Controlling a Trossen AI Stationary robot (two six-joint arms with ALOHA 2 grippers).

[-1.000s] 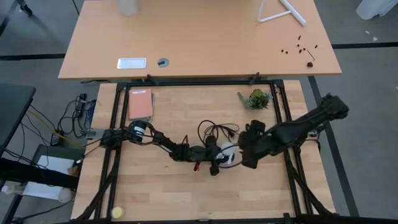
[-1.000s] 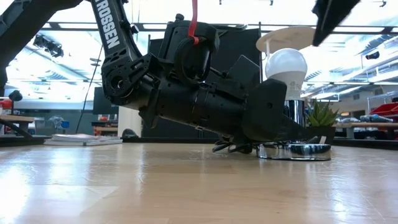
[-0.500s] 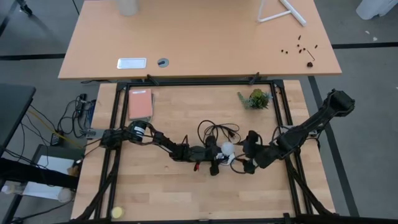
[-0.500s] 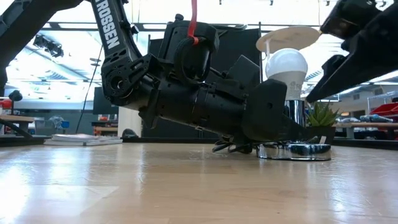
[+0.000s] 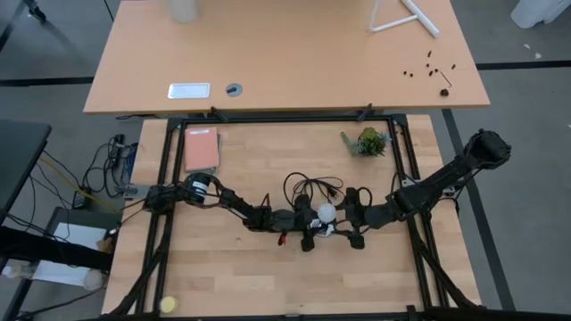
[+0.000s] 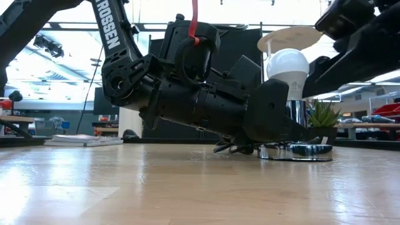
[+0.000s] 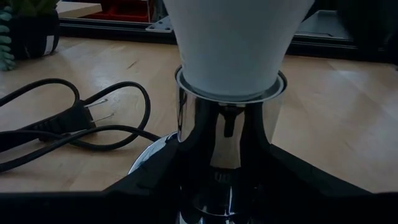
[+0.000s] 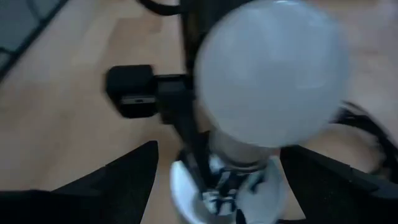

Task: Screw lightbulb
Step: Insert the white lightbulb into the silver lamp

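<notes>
Lightbulb (image 5: 326, 211) is seated upright in the chrome socket (image 7: 229, 134) mid-bench, cord plug (image 7: 59, 121) lying beside. Socket is clamped by the left gripper (image 5: 314, 230); right gripper (image 5: 350, 227) is poised with jaws spread wide around the bulb, not yet gripping. Jaws should be closed gently on the bulb's widest part, axis kept vertical, socket held steady during turning.

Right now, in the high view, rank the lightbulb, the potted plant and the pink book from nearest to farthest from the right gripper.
1. lightbulb, just beside the right gripper, mid-table.
2. potted plant, toward the table's far edge, right side.
3. pink book, far-left corner.
</notes>
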